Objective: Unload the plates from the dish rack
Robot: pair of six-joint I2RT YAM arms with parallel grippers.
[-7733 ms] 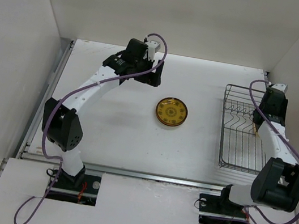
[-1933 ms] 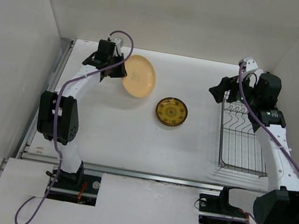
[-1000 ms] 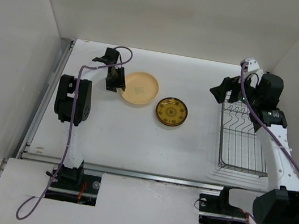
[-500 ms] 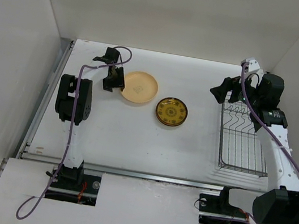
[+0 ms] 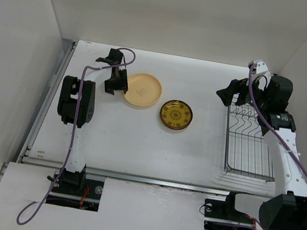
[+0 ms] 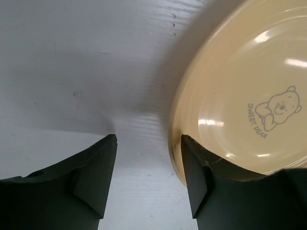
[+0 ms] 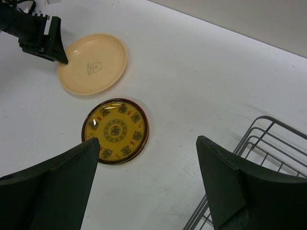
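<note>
One tan plate (image 5: 142, 89) and one gold plate (image 5: 176, 115) make two plates in all, both on the one bench (image 5: 136, 147). The tan plate bears one bear drawing (image 6: 278, 108). There is one wire rack (image 5: 247, 144). There are two arms, a left arm (image 5: 74, 107) and a right arm (image 5: 288, 155). Each carries one tool, so two tools: the left tool (image 6: 147, 141) and the right tool (image 7: 147, 141), each with two fingers. Two purple cables (image 5: 37, 213) run along the arms, one apiece.

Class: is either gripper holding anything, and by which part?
Nothing is held: left gripper open at the rim of the tan plate, right gripper open and empty.
</note>
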